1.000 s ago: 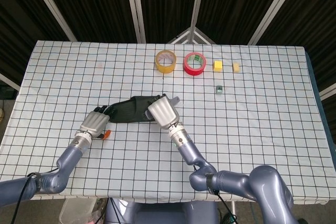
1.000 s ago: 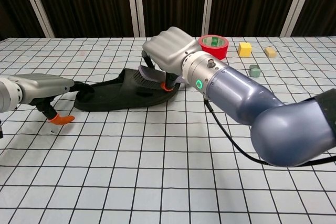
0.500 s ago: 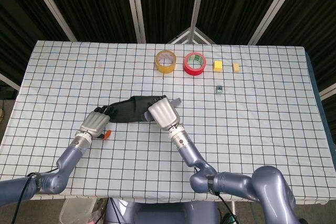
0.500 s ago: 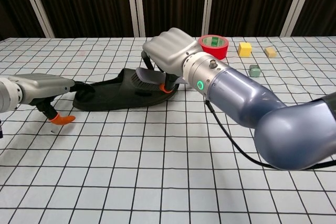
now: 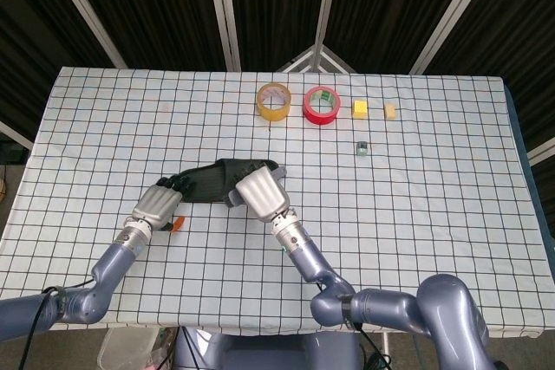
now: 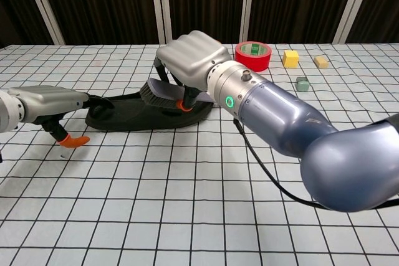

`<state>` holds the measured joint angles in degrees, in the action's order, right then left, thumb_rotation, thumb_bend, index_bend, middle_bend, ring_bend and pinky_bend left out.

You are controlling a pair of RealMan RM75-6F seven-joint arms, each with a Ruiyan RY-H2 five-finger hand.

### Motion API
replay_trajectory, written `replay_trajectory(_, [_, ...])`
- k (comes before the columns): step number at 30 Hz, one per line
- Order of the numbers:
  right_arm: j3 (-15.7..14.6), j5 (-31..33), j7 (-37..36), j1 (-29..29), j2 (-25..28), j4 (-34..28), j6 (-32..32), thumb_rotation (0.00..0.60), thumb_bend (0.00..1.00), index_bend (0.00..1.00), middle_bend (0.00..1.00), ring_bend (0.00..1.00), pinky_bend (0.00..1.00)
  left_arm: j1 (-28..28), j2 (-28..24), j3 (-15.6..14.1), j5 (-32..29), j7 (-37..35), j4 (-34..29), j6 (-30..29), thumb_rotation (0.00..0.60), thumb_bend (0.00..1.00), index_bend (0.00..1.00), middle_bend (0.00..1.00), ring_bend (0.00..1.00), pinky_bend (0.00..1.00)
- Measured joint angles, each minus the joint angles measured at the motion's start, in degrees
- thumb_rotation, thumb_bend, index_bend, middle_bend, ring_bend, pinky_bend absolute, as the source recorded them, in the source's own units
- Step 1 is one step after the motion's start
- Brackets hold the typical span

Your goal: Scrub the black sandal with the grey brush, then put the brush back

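Fingers (image 5: 240,193) of your right hand (image 5: 260,193) are wrapped around the grey brush, though from the head view the hand's back hides nearly all of it. The black sandal (image 5: 208,181) lies near the middle of the checked worktop (image 5: 434,179), its long axis running left to right with a slight upward slant toward the right; which end is the toe I cannot tell from above. Your left hand (image 5: 156,205) rests at the sandal's left end, its dark fingers lying on the rim; whether they truly pinch it is unclear. Two tape rolls and small blocks sit well apart at the far edge.

From the chest view, the grey brush (image 6: 156,91) shows under your right hand (image 6: 190,60), bristles down on the sandal's (image 6: 134,116) upper surface, its handle pointing back toward the hand. The sandal lies flat, lengthwise across the picture. Your left hand (image 6: 50,105) reaches its far-left end, one orange-tipped finger (image 6: 73,141) pointing down at the worktop (image 6: 187,204).

My worry: if the left hand only rests there, a hard stroke along the long axis could shove the sandal sideways or spin it. Too steep a tilt could catch the bristles on the strap and twist the brush in your grasp.
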<state>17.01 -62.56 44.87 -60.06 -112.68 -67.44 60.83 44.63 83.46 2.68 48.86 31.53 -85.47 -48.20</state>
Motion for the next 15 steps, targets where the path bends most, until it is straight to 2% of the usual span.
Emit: replay_trajectory(15, [1.30,1.58,-2.30,-0.25,-2.19,7.92,-1.89,0.600,0.64,0.67,0.50,0.47,0.55,-0.14,-0.08,-0.76,0.92,-2.22,1.19,0.76,0.504,0.60,0.00,0.02,0.00,0.11])
